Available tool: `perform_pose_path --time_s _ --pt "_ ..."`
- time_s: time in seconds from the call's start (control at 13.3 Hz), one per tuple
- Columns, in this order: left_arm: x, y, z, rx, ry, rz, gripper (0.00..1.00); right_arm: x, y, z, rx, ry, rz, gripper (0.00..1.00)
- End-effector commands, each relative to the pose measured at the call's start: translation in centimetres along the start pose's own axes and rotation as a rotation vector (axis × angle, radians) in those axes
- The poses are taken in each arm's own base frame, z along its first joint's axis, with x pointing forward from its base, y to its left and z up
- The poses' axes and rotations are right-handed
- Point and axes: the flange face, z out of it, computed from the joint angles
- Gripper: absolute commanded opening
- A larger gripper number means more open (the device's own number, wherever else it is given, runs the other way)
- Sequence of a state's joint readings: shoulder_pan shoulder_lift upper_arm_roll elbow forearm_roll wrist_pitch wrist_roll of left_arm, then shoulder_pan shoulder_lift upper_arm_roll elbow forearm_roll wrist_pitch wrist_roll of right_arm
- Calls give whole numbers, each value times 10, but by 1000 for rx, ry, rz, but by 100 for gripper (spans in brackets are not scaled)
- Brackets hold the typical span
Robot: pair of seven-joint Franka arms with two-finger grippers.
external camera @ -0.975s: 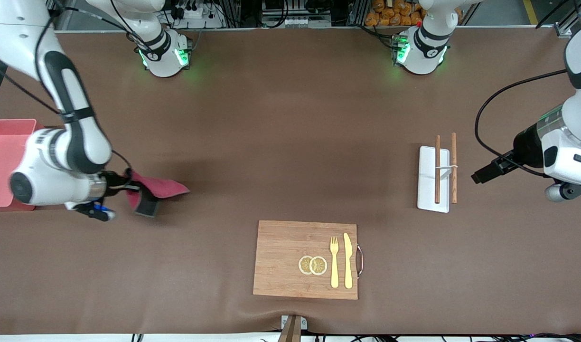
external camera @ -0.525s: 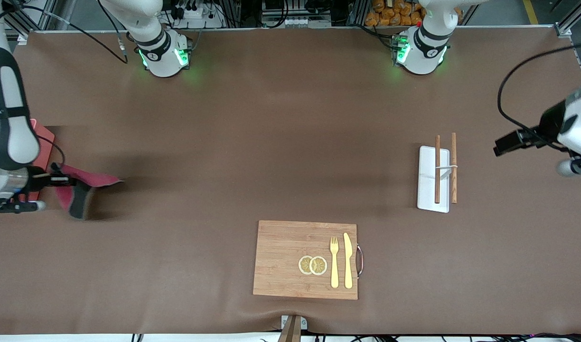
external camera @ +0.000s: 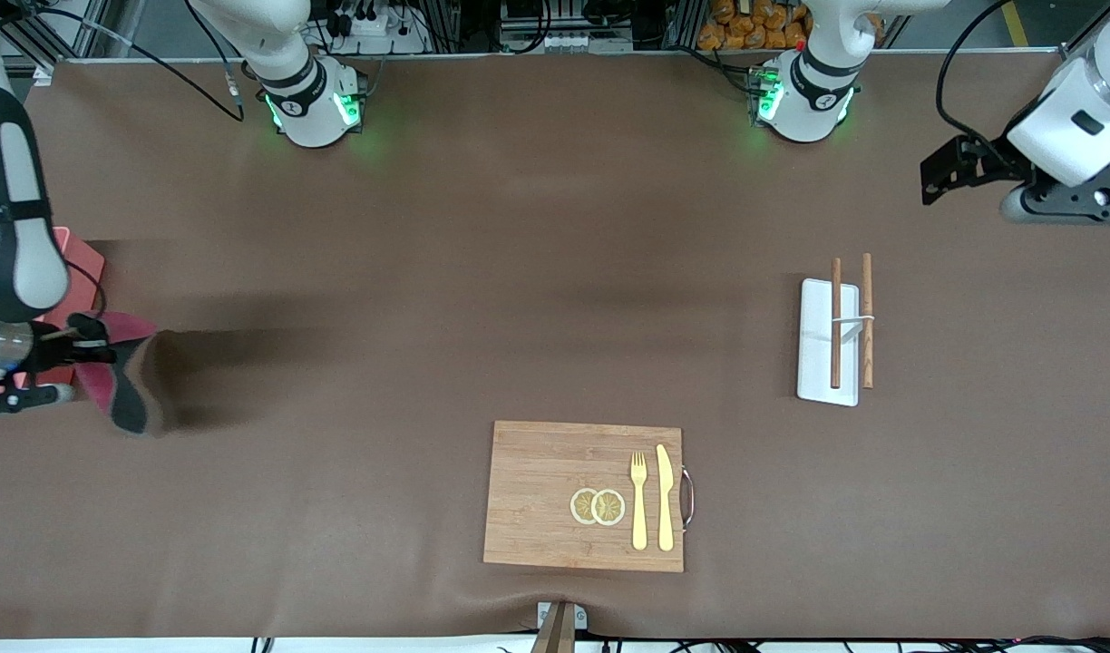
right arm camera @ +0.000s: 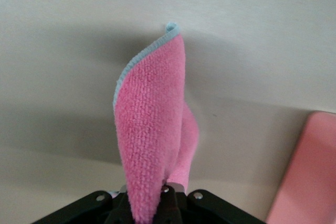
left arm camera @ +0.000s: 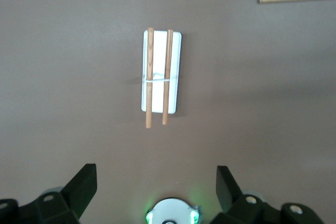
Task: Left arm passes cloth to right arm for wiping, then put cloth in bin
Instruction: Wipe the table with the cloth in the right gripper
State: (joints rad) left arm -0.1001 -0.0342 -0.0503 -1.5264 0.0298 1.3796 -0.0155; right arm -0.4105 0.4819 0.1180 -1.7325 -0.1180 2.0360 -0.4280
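Raspberry-red cloth [external camera: 111,367]: held at one end by the right end effector [external camera: 76,349]; the free end, with its dark grey patch, hangs down over the table [external camera: 482,272], just beside the bin [external camera: 76,272] at the right arm's end.
Handling: a soft, light, limp rag is judged here; it folds and droops under its own weight, as is seen in the right wrist view [right arm camera: 152,145]. A pinch near an edge or corner is judged enough, since nothing in it is stiff or fragile.
Right end effector state: the fingers are closed tightly on the bunched end of the cloth.
Right arm pose: the forearm is stretched out over the bin, the wrist turned sideways, the end effector raised over the bin's edge.
Left end effector [left arm camera: 156,186] state: the fingers are spread wide and nothing is held.
Left arm pose: it is lifted and drawn away at its own end of the table, high over the white rest [left arm camera: 161,72] with its two chopsticks [left arm camera: 158,77]; it waits.
Stage: the cloth is being carried by the right end effector; it is not inside the bin.
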Motion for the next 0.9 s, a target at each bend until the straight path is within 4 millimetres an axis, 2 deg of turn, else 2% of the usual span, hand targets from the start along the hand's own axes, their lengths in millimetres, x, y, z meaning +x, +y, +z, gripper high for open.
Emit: perform_pose_path --time_s 0.0,0.07,0.15,0.3,0.38,0.6,0.67,0.82 --pt "-12 -1 -6 -26 2 54 100 16 -54 20 13 8 48 0" --pt "-12 -1 -6 -26 2 54 100 23 -80 24 26 1 85 0" --pt "-13 -1 -7 -26 4 54 100 33 -114 28 44 -3 118 0" --pt "-12 -1 -8 -28 14 54 100 57 -191 36 66 1 205 0" --pt "-11 0 -16 -26 43 53 100 66 -230 42 61 10 255 0" --pt "-4 2 -12 -29 48 43 100 80 -356 59 64 49 420 0" --pt "-1 2 -10 -35 51 43 100 81 -389 60 77 65 459 0" --pt "1 3 -10 -43 56 44 100 81 -417 60 138 61 518 0"
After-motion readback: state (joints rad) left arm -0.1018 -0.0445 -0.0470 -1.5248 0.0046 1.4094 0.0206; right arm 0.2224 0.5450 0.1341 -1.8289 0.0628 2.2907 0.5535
